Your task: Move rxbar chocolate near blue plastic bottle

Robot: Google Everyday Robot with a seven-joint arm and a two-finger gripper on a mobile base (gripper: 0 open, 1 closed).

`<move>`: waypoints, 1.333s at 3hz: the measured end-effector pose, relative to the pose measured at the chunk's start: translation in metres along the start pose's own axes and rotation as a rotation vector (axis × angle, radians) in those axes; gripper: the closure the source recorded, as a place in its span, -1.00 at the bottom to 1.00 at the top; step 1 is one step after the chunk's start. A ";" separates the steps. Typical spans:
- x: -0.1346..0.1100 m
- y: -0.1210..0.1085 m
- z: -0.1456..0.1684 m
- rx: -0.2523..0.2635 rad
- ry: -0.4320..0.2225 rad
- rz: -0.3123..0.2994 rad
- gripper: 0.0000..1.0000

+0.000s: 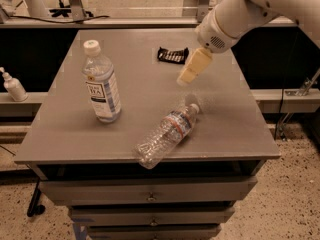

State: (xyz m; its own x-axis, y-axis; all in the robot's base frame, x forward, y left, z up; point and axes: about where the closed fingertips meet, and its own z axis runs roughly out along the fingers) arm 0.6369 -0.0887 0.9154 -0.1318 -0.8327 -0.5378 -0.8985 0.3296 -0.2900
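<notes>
The rxbar chocolate [173,55], a small flat black wrapper with pale lettering, lies at the far middle of the grey table [65,134]. The blue plastic bottle [101,83], clear with a white cap and a blue-and-white label, stands upright at the left. My gripper [186,78] hangs from the white arm above the table, just right of and nearer than the bar, apart from it. It holds nothing that I can see.
A thin ribbed clear bottle [167,134] with a narrow orange-and-blue band lies on its side near the table's front edge. Drawers [150,196] sit below the tabletop. A white pump bottle [13,85] stands on a shelf at the left.
</notes>
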 end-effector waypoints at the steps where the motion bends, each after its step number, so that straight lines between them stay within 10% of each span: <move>1: -0.012 -0.037 0.039 0.022 -0.062 0.061 -1.00; 3: -0.014 -0.100 0.102 0.037 -0.130 0.203 -1.00; 4: -0.004 -0.112 0.119 0.035 -0.120 0.246 -0.66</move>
State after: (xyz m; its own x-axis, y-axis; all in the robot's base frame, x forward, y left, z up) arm 0.7884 -0.0689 0.8558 -0.2920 -0.6675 -0.6850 -0.8302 0.5324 -0.1650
